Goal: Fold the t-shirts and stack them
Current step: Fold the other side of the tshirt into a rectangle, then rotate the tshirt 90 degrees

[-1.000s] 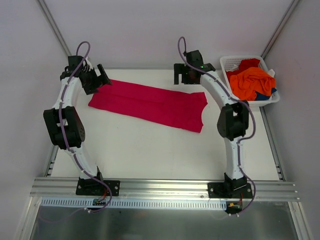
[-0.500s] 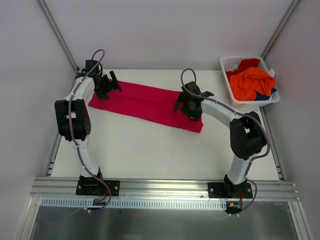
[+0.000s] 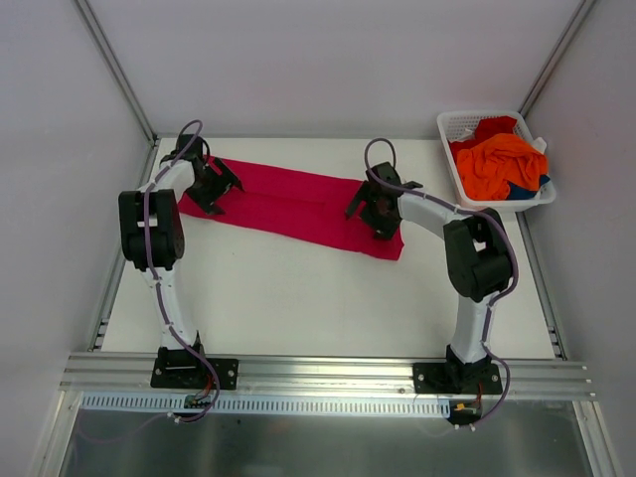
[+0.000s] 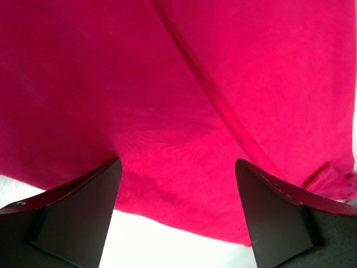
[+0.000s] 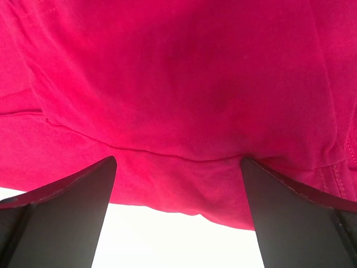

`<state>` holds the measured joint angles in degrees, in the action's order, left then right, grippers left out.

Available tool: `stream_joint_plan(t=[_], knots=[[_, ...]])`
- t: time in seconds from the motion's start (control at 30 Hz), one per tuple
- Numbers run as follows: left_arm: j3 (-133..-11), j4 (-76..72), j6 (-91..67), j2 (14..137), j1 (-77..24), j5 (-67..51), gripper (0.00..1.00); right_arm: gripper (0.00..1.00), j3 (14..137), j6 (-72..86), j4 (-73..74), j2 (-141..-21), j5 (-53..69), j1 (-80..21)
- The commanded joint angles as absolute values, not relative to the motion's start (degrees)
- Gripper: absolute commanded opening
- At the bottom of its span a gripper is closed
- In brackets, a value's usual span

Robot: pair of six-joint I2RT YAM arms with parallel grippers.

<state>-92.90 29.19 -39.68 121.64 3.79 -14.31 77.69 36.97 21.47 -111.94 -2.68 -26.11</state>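
Note:
A magenta-pink t-shirt [image 3: 288, 204] lies on the white table as a long strip running from back left to right. My left gripper [image 3: 211, 189] is low over its left end. In the left wrist view the gripper [image 4: 177, 167] is open, its fingers straddling the shirt [image 4: 167, 84] near its front edge. My right gripper [image 3: 373, 214] is down at the strip's right end. It too stands open [image 5: 178, 162], with the hem of the shirt [image 5: 178, 72] between its fingers. An orange t-shirt [image 3: 502, 159] lies in the basket on top of a red one [image 3: 494, 127] and a blue one [image 3: 532, 187].
The white slotted basket [image 3: 452, 124] stands at the back right corner of the table [image 3: 298, 298]. Metal frame posts and grey walls close in the back and both sides. The arm bases sit on the rail at the near edge.
Both arms have come down onto the pink shirt. The right gripper swung from beside the basket to the strip's right end, and the left gripper lowered onto the left end.

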Motion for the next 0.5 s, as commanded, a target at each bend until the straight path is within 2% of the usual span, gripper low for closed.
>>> stream_joint_plan(t=[0.0, 0.17, 0.3, 0.47], knots=[[-91.8, 29.2, -46.0, 123.1, 3.5, -10.9, 0.83, 0.99, 78.1, 37.2, 20.7, -114.6, -1.5, -25.3], [-89.5, 29.3, -49.7, 123.0, 2.0, -8.4, 0.83, 1.00, 76.3, 36.4, 20.6, -115.2, -1.0, -24.5], [-83.1, 29.2, -52.6, 119.2, 1.1, -5.6, 0.83, 1.00, 76.0, 34.9, 20.8, -115.5, -0.7, -21.6], [-77.8, 29.3, -52.7, 116.0, 0.4, -5.4, 0.83, 1.00, 79.6, 32.4, 22.6, -116.8, -0.6, -18.5]])
